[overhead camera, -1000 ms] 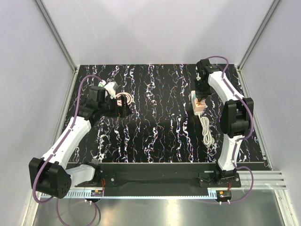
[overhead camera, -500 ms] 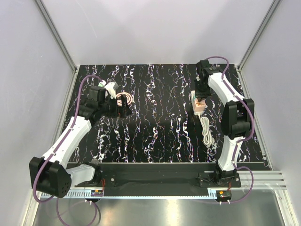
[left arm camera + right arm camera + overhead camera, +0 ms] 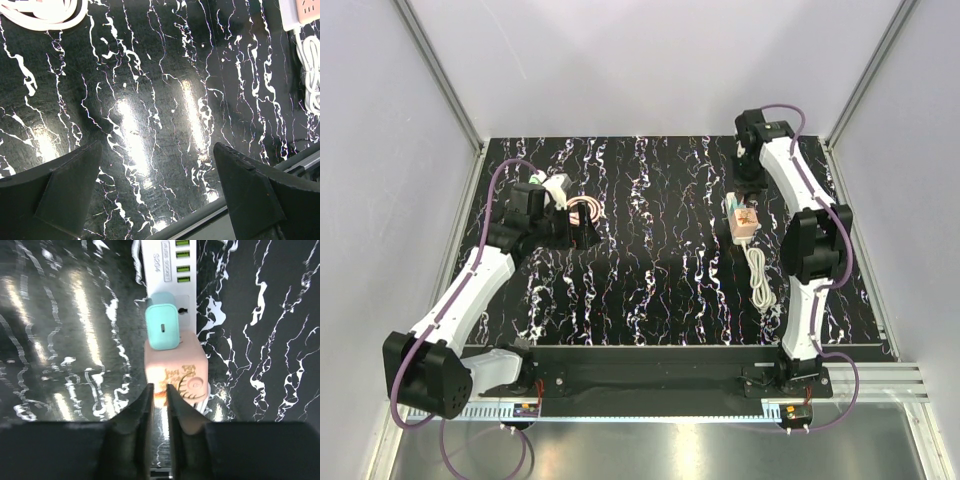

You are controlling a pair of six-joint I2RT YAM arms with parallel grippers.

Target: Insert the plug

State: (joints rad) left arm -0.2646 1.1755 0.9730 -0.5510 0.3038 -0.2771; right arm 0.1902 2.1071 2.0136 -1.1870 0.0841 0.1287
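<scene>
The peach-tan plug (image 3: 745, 218) sits on the white power strip (image 3: 741, 232) at the right of the table. In the right wrist view the plug (image 3: 175, 365) stands on the strip (image 3: 170, 255) just in front of a teal adapter (image 3: 162, 327). My right gripper (image 3: 750, 190) hangs above the plug's near edge; in its own view the gripper (image 3: 160, 387) has its fingers nearly together, holds nothing and is clear of the plug. My left gripper (image 3: 580, 235) is at the left, and in its own view it (image 3: 157, 150) is wide open and empty over bare table.
A coiled pinkish cable (image 3: 586, 210) lies by the left gripper and shows in the left wrist view (image 3: 45, 12). The strip's white cord (image 3: 758, 275) runs toward the near edge. The table's front rail (image 3: 235, 210) is along the near edge.
My right gripper has drawn back from the plug toward the far side of the table, leaving the plug on the strip. The left arm has barely moved.
</scene>
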